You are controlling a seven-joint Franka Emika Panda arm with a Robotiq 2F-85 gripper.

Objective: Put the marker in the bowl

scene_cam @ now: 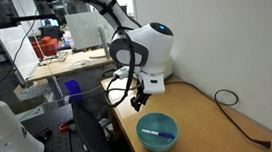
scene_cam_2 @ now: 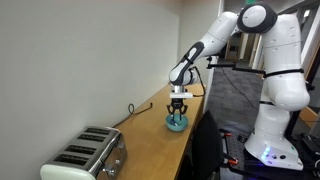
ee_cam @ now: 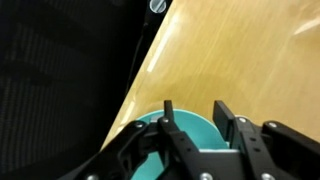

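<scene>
The teal-blue bowl (scene_cam: pixel 159 132) stands on the wooden table near its edge. The blue marker (scene_cam: pixel 159 136) lies inside the bowl. My gripper (scene_cam: pixel 139 101) hangs open and empty a little above the bowl. In an exterior view the gripper (scene_cam_2: pixel 178 108) is directly over the bowl (scene_cam_2: pixel 177 123); the marker is small but can be made out there. In the wrist view my open fingers (ee_cam: pixel 195 115) frame the bowl's rim (ee_cam: pixel 190 128); the marker is hidden behind the gripper body.
A black cable (scene_cam: pixel 235 117) runs across the table (scene_cam: pixel 222 138) from the wall. A silver toaster (scene_cam_2: pixel 85 158) stands at the table's far end. The table edge faces a black mesh chair beside the bowl.
</scene>
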